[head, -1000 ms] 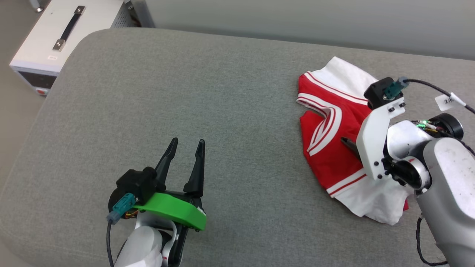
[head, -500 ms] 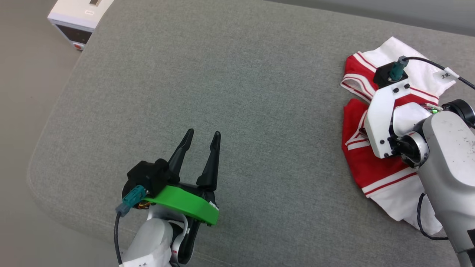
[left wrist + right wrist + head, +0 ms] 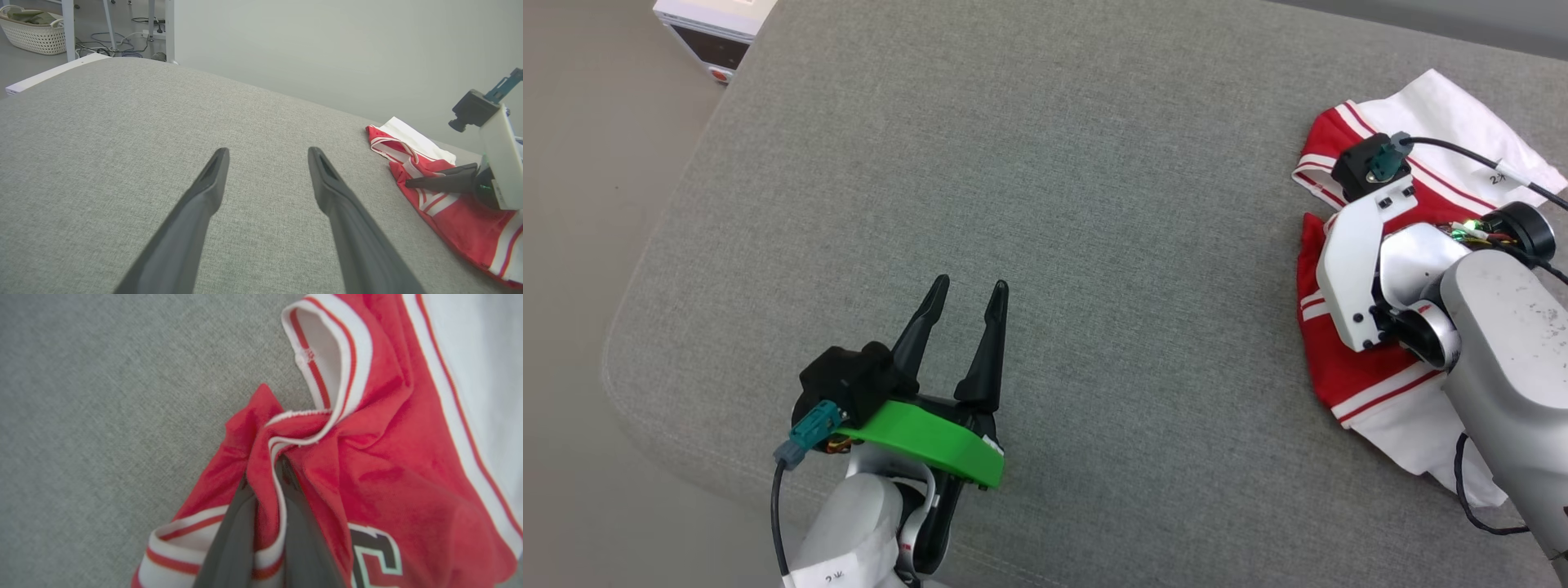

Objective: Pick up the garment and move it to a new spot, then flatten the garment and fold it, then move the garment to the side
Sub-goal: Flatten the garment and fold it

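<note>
Head view: the garment (image 3: pixel 1319 359) lies crumpled at the right of the grey cushion (image 3: pixel 1045 163). The left hand (image 3: pixel 970 286) is near, its fingers spread wide and empty.

Left wrist view: bare cushion lies ahead of that hand.

Right wrist view: the right hand (image 3: pixel 267 486) is clamped on a red fold by the collar. By my reckoning the pick-up is only starting, and moving, flattening and folding are all left.

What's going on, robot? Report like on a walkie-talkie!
Left gripper open, empty, over the cushion. Right gripper shut on a fold of the shirt. Shirt crumpled at the cushion's right side. Plain cushion between the grippers.
</note>
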### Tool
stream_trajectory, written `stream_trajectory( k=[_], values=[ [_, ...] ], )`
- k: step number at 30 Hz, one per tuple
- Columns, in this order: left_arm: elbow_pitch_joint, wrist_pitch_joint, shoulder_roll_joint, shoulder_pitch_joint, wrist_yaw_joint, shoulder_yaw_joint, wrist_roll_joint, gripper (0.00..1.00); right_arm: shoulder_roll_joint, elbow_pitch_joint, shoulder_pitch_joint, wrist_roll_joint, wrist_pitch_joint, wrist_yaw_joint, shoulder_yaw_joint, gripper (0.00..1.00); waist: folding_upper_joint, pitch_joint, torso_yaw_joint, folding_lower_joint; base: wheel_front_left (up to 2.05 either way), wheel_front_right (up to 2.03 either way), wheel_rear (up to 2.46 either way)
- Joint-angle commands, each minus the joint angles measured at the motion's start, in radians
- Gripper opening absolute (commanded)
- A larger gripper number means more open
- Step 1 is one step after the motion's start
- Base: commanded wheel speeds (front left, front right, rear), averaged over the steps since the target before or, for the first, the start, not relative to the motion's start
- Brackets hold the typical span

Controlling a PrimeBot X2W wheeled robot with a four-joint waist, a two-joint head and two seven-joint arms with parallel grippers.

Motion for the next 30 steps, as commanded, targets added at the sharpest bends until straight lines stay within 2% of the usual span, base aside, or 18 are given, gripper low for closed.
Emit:
stream_trajectory(
  k=[1, 11, 18, 21, 23, 28, 29, 30],
  values=[
    [0.004, -0.006, -0.004, -0.018, -0.003, 0.003, 0.006, 1.00, -0.002, 0.017, 0.012, 0.019, -0.030, 0.001, 0.038, 0.00, 0.0000, -0.013, -0.007, 0.0000, 0.00, 0.00, 0.00],
    [0.023, -0.006, -0.004, 0.001, -0.003, 0.019, 0.030, 1.00, -0.045, -0.060, -0.039, 0.154, -0.285, 0.001, 0.324, 0.00, 0.0000, -0.092, -0.029, 0.0000, 0.00, 0.00, 0.00],
    [0.032, -0.006, -0.004, 0.028, -0.003, 0.027, 0.043, 1.00, -0.092, -0.173, -0.081, 0.229, -0.397, 0.001, 0.631, 0.00, 0.0000, -0.142, -0.040, 0.0000, 0.00, 0.00, 0.00],
    [0.036, -0.006, -0.004, 0.038, -0.003, 0.029, 0.045, 1.00, -0.119, -0.239, -0.087, 0.262, -0.412, 0.001, 0.730, 0.00, 0.0000, -0.157, -0.044, 0.0000, 0.00, 0.00, 0.00],
    [0.038, -0.006, -0.004, 0.042, -0.003, 0.030, 0.046, 1.00, -0.132, -0.286, -0.074, 0.269, -0.398, 0.001, 0.747, 0.00, 0.0000, -0.163, -0.047, 0.0000, 0.00, 0.00, 0.00],
    [0.047, -0.006, -0.004, 0.049, -0.003, 0.027, 0.048, 1.00, -0.165, -0.450, 0.049, 0.219, -0.284, 0.001, 0.751, 0.00, 0.0000, -0.177, -0.059, 0.0000, 0.00, 0.00, 0.00],
    [0.053, -0.006, -0.004, 0.053, -0.003, 0.026, 0.050, 1.00, -0.177, -0.470, 0.068, 0.226, -0.297, 0.001, 0.751, 0.62, 0.0000, -0.184, -0.069, 0.0000, 0.00, 0.00, 0.00],
    [0.057, -0.006, -0.004, 0.054, -0.003, 0.027, 0.051, 1.00, -0.180, -0.470, 0.070, 0.241, -0.322, 0.001, 0.751, 1.00, 0.0000, -0.189, -0.076, 0.0000, 0.00, 0.00, 0.00]
  ],
)
